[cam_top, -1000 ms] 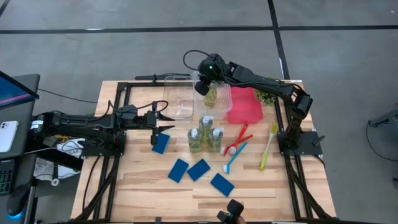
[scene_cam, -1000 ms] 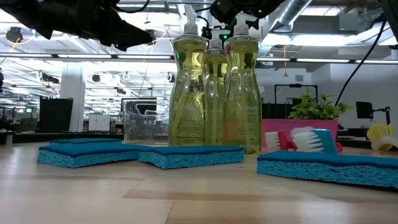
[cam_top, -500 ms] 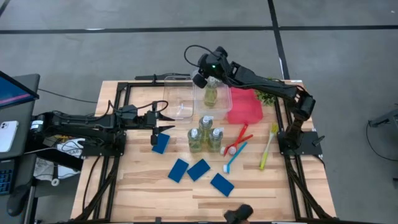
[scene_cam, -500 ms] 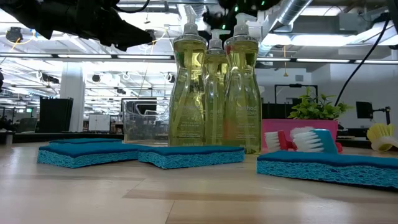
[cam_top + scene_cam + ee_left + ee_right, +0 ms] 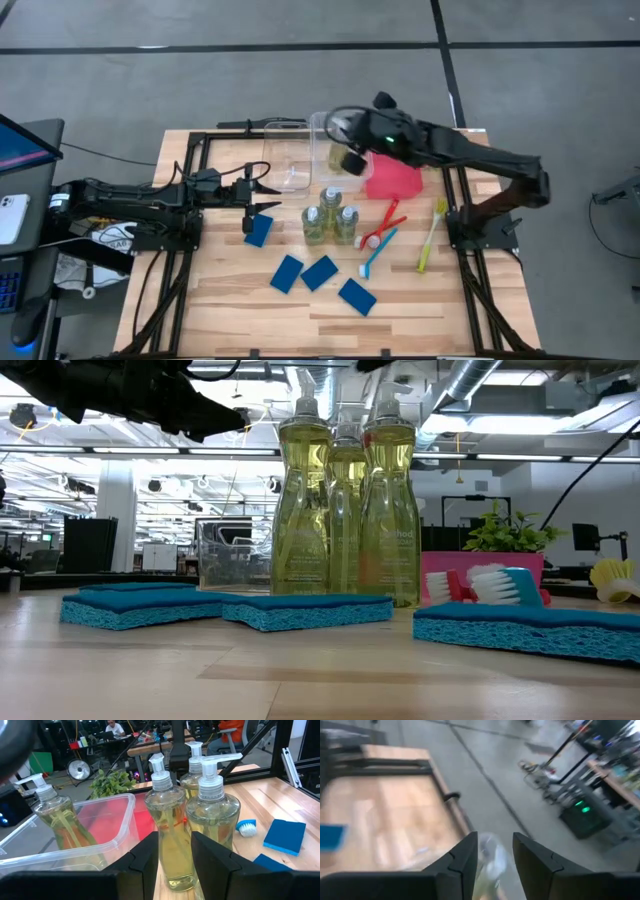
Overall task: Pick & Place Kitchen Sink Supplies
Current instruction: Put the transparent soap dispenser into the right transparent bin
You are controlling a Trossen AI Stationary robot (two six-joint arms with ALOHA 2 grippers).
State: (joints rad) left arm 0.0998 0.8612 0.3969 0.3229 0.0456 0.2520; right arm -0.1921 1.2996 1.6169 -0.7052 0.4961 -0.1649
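Three clear pump bottles (image 5: 330, 215) of yellow-green liquid stand together mid-table on their bases. One more bottle (image 5: 55, 820) sits tilted inside a clear bin (image 5: 342, 152) at the far side. Several blue sponges (image 5: 320, 272) lie flat on the near half. Red, blue and yellow-green brushes (image 5: 385, 235) lie to the right of the bottles. My right gripper (image 5: 348, 150) hangs open above the bin, and the bottle's pump (image 5: 490, 851) shows blurred beyond its fingers. My left gripper (image 5: 262, 190) hovers open at the left, above one sponge (image 5: 258, 230), pointing at the three bottles (image 5: 170, 820).
A second clear bin (image 5: 288, 155) stands left of the first. A red tray (image 5: 392, 172) sits to its right, with a small green plant (image 5: 430, 155) to the right of it. Bare wood lies along the near edge and the left side.
My right gripper has risen and drawn back toward the table's right edge, away from the bottle in the bin. It has turned a little as it went. It has left the top of the low view. The bottle stays in the bin.
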